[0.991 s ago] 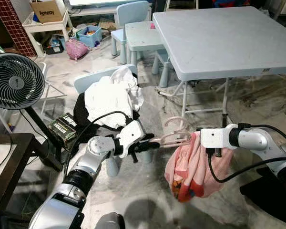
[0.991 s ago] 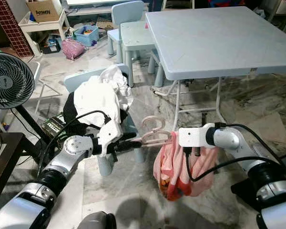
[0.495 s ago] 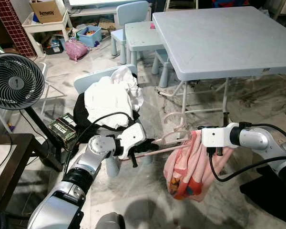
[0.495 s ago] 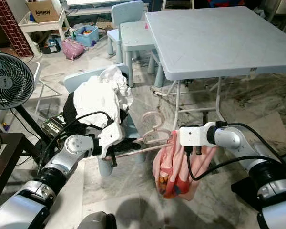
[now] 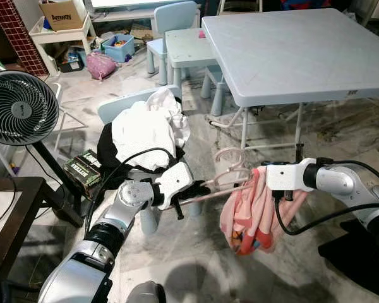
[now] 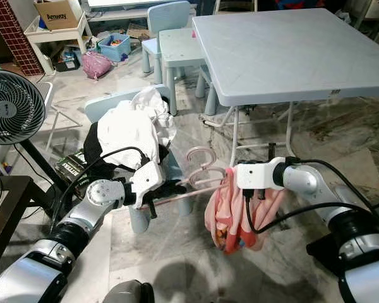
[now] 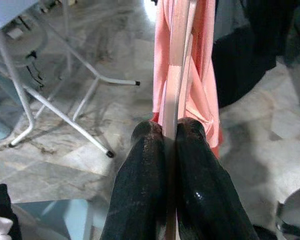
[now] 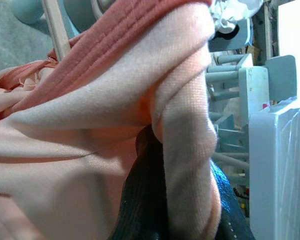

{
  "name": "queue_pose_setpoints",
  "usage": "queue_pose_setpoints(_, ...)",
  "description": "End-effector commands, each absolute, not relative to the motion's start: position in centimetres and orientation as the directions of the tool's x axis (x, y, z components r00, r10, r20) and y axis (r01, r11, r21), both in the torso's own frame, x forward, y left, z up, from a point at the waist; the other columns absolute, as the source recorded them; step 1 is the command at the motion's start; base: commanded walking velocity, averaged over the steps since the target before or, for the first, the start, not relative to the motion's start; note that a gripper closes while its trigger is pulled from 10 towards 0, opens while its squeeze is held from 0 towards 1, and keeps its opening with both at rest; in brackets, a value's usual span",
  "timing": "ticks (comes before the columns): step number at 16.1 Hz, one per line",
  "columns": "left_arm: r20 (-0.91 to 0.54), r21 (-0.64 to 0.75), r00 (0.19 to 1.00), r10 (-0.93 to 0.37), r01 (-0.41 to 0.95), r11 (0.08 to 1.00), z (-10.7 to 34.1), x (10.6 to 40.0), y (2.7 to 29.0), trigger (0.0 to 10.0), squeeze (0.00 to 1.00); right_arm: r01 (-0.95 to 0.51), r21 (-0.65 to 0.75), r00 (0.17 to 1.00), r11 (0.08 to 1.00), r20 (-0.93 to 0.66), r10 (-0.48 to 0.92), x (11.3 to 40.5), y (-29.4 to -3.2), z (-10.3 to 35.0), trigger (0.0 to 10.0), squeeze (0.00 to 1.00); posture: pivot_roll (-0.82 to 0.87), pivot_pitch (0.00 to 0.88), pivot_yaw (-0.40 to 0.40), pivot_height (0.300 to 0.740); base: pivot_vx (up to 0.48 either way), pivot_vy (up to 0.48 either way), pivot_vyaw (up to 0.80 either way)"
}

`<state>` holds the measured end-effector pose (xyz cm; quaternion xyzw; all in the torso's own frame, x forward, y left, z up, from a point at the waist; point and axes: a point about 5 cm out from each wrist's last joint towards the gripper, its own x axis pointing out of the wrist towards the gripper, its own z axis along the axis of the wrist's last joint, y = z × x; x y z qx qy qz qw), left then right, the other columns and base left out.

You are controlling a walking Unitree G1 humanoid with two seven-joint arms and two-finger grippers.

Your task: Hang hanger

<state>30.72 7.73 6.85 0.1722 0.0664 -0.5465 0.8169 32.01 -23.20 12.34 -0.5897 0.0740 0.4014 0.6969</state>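
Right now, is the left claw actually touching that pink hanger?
Touching. The left wrist view shows the left gripper with both black fingers pressed against the pink hanger bar, no gap.

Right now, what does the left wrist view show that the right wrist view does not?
Left wrist view: the left gripper shut on the pale hanger, above marble floor and metal table legs. Right wrist view: the right gripper wrapped in folds of cloth, with small blue furniture behind. Both show the pink garment.
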Motion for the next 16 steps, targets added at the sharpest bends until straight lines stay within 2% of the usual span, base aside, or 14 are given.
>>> queue_pose_setpoints(1, -0.261, 0.229, 0.475, -0.84, 0.876, 0.424, 7.5, 31.6, 8.4, 0.0, 0.0, -0.65, -0.76, 0.661, 0.007, -0.561, 0.499, 32.4, -22.9, 13.0, 10.0, 0.0, -0.1, 0.0, 0.048, 0.74, 0.0, 0.0, 0.0)
queue_pose_setpoints(2, -0.25, 0.23, 0.486, -0.837, 0.87, 0.437, 7.5, 31.6, 8.4, 0.0, 0.0, -0.641, -0.768, 0.667, 0.009, -0.55, 0.502, 32.6, -22.8, 13.2, 10.0, 0.59, -0.1, 0.0, 0.048, 0.74, 0.0, 0.0, 0.0)
queue_pose_setpoints(3, -0.236, 0.229, 0.499, -0.834, 0.862, 0.451, 7.5, 31.6, 8.3, 0.0, 0.0, -0.638, -0.77, 0.666, 0.009, -0.546, 0.508, 32.7, -22.6, 13.4, 10.0, 1.0, -0.09, 0.0, 0.037, 0.74, 0.0, 0.0, 0.0)
queue_pose_setpoints(10, -0.139, 0.182, 0.594, -0.792, 0.802, 0.57, 7.4, 31.6, 8.0, 0.0, 0.0, -0.625, -0.78, 0.663, -0.026, -0.548, 0.509, 34.0, -21.4, 14.0, 10.0, 1.0, -0.09, 0.0, 0.03, 0.74, 0.0, 0.0, 0.0)
queue_pose_setpoints(13, -0.07, 0.168, 0.66, -0.748, 0.747, 0.643, 7.9, 32.0, 8.0, 0.0, 0.0, -0.591, -0.807, 0.704, 0.005, -0.513, 0.491, 34.6, -21.2, 14.2, 10.0, 1.0, -0.09, 0.0, 0.027, 0.74, 0.0, 0.0, 0.0)
queue_pose_setpoints(15, -0.053, 0.167, 0.675, -0.736, 0.733, 0.66, 8.1, 32.1, 8.0, 0.0, 0.0, -0.575, -0.818, 0.726, 0.027, -0.495, 0.479, 34.8, -21.4, 14.2, 10.0, 1.0, -0.09, 0.0, 0.029, 0.74, 0.0, 0.0, 0.0)
queue_pose_setpoints(16, -0.043, 0.163, 0.684, -0.729, 0.724, 0.67, 8.2, 32.1, 8.0, 0.0, 0.0, -0.538, -0.839, 0.771, 0.087, -0.448, 0.453, 35.2, -21.7, 14.5, 10.0, 1.0, -0.09, 0.0, 0.029, 0.74, 0.0, 0.0, 0.0)
